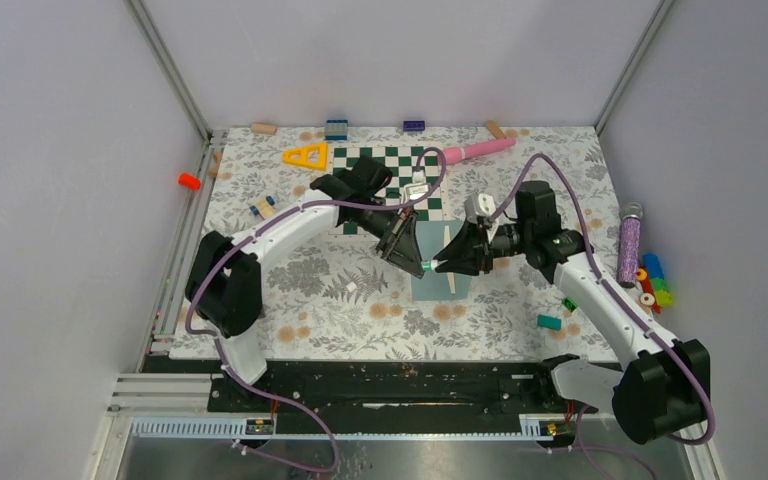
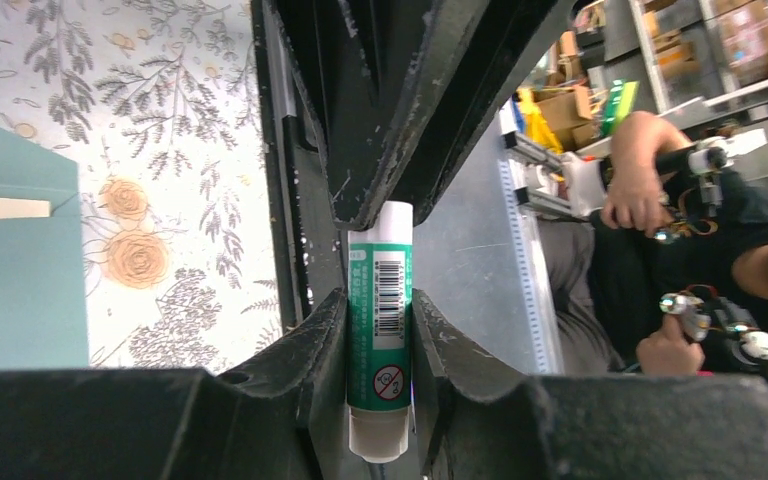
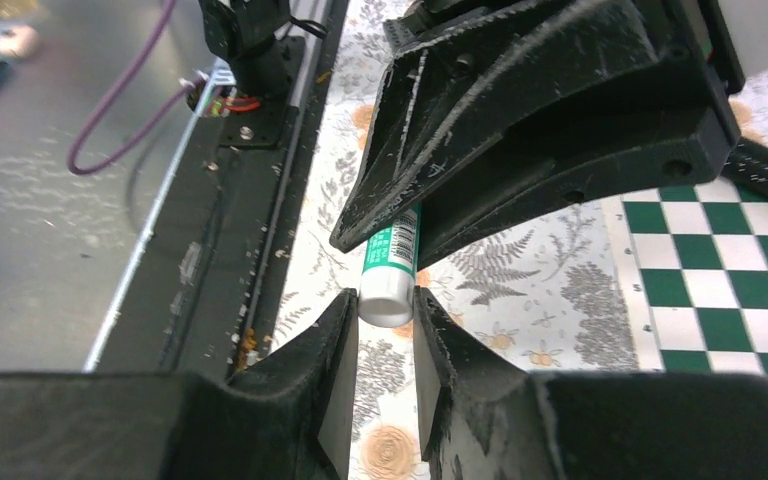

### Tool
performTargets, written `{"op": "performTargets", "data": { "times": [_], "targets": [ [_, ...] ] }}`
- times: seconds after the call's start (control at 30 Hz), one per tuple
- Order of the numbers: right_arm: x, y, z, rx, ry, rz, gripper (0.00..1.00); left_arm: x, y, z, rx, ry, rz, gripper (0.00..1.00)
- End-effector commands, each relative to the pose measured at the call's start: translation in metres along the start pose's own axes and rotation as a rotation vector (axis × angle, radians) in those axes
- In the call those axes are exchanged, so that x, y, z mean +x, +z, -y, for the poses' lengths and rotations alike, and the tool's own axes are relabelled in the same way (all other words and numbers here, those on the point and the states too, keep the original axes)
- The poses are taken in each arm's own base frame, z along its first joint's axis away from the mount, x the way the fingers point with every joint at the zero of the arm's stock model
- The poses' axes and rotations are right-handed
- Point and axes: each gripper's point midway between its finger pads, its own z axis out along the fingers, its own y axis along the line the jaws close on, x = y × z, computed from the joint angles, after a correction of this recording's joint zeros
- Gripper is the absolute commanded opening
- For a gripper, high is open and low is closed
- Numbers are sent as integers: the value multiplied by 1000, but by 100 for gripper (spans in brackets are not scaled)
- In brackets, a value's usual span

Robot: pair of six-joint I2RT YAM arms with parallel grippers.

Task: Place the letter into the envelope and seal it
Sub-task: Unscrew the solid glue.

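Both claws are joined on one glue stick above the middle of the counter. The stick's green body is clenched by the left claw. Its white cap is pinched between the fingers of the right claw, so uncapping is judged to be the step in hand. The cap is not yet off.

The envelope is laid flat just near of the chessboard, directly under the claws. Of the letter only a narrow tan strip is shown, across the envelope's face. The rest is judged to be tucked inside, so the placing can be counted as done. Whether the flap is folded down cannot be told.

Sealing is left to be done: the cap pulled off, glue spread along the flap, and the flap pressed shut.
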Motion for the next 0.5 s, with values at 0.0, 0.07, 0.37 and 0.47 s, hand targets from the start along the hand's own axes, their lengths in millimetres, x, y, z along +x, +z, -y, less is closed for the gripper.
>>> {"op": "performTargets", "data": {
  "times": [0.0,0.07,0.37,0.47],
  "targets": [
    [-21,1,0,-40,121,36,27,-7,0,18,-89,202,-12,24],
    [-23,2,0,-52,189,40,28,-5,1,18,-139,245,-33,24],
    [-25,2,11,-42,510,28,28,-12,-3,7,-406,400,-71,21],
    [-20,3,17,-15,638,13,28,-16,-5,1,-496,443,-70,21]
  ]
}}
